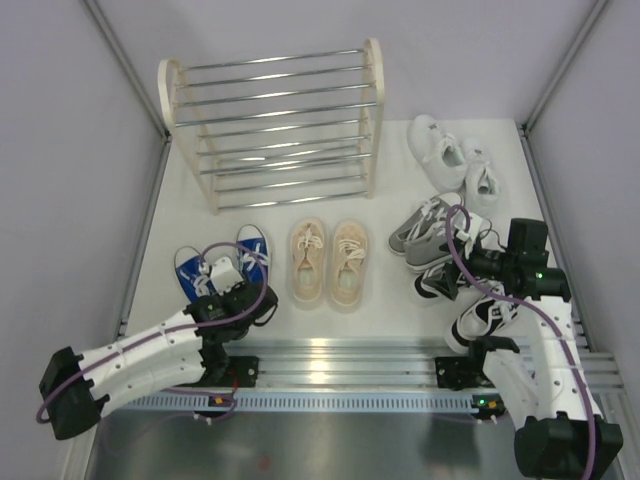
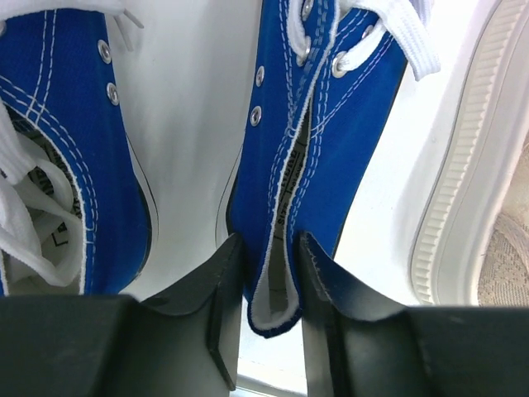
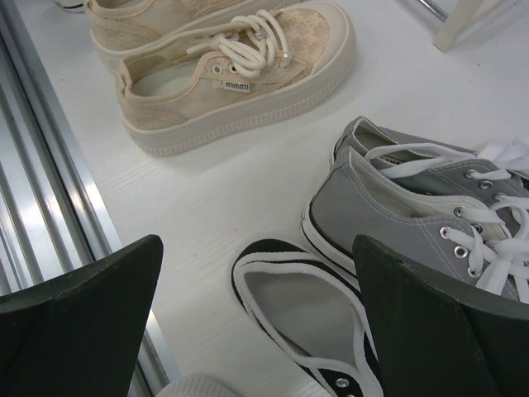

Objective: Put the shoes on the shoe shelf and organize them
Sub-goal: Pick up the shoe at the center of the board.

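The left jaws pinched the heel of a blue shoe (image 2: 347,141), which stood on the bench (image 1: 280,215) beside its mate (image 2: 58,124), in front of the shelf (image 1: 372,110). The right jaws were spread wide over a black-and-white shoe (image 3: 281,306), just beside the grey shoes (image 3: 397,215) and near the beige pair (image 3: 240,74).

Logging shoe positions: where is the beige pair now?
Top view: the beige sneakers sit centrally, near side of the shoe shelf, between the blue sneakers on the left and the grey sneakers on the right.
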Motion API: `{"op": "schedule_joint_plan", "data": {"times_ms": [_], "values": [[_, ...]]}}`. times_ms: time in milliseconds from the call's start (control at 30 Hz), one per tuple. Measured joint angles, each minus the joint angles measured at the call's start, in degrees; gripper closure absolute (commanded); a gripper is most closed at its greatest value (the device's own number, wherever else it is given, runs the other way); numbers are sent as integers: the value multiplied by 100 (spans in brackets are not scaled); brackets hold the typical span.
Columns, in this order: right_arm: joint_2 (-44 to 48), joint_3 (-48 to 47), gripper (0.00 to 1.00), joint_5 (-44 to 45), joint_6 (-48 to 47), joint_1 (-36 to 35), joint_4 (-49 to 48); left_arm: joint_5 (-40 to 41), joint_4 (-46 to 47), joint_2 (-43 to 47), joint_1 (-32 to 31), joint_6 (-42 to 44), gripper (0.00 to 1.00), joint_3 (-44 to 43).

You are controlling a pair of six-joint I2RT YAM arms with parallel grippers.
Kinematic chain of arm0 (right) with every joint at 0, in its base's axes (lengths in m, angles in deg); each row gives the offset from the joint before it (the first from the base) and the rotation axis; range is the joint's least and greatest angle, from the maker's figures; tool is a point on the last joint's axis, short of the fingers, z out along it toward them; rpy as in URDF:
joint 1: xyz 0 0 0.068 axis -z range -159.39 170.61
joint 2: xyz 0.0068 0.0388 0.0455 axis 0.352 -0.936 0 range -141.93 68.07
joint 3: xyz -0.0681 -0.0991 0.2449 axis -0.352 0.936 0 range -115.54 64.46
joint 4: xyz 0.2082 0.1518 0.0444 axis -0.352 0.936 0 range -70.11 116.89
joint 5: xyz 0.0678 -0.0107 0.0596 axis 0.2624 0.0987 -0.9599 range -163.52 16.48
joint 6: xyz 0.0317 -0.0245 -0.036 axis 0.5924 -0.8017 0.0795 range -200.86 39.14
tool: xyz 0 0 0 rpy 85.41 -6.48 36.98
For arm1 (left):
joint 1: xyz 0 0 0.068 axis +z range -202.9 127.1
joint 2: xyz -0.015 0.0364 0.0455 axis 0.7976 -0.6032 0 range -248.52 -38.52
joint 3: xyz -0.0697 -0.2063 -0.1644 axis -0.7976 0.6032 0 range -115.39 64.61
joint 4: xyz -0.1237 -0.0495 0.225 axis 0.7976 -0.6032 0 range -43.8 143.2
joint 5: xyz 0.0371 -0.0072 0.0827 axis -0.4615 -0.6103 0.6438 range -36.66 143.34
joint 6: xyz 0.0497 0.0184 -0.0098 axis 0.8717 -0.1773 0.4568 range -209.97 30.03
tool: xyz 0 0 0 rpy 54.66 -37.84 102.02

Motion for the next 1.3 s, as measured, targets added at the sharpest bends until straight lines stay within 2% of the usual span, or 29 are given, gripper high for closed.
{"op": "schedule_joint_plan", "data": {"times_ms": [167, 267, 767, 1067, 1300], "values": [[0, 0, 0, 0, -2, 0, -2, 39, 114, -181, -7, 170, 86, -44], [0, 0, 1, 0, -2, 0, 0, 44, 140, -173, -7, 323, 99, -70], [2, -2, 1, 2, -2, 0, 2, 881, 264, 660, 2, 1591, 100, -575], [4, -2, 1, 2, -2, 0, 4, 852, 278, 966, 2, 1895, 100, -584], [35, -2, 1, 4, -2, 0, 22, 675, 433, 848, 2, 1757, 100, -498]]}}
